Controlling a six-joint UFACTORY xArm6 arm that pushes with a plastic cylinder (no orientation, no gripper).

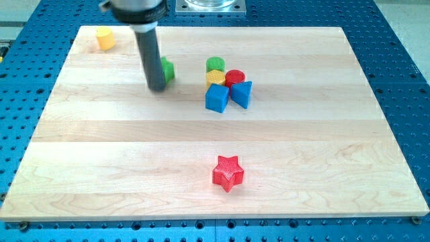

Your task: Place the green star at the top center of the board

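Note:
A green block (pixel 167 69), most of it hidden behind my rod, sits at the upper left-centre of the wooden board (pixel 101 154); its shape cannot be made out. My tip (pixel 156 88) rests on the board touching that block's left side. To the right is a tight cluster: a green cylinder (pixel 215 64), a yellow block (pixel 214 76), a red cylinder (pixel 235 77), a blue cube (pixel 216 98) and a blue triangular block (pixel 242 93).
A yellow block (pixel 105 38) stands near the board's top left corner. A red star (pixel 228 173) lies at the lower centre. A metal mount (pixel 209 6) sits beyond the top edge. Blue perforated table (pixel 403 81) surrounds the board.

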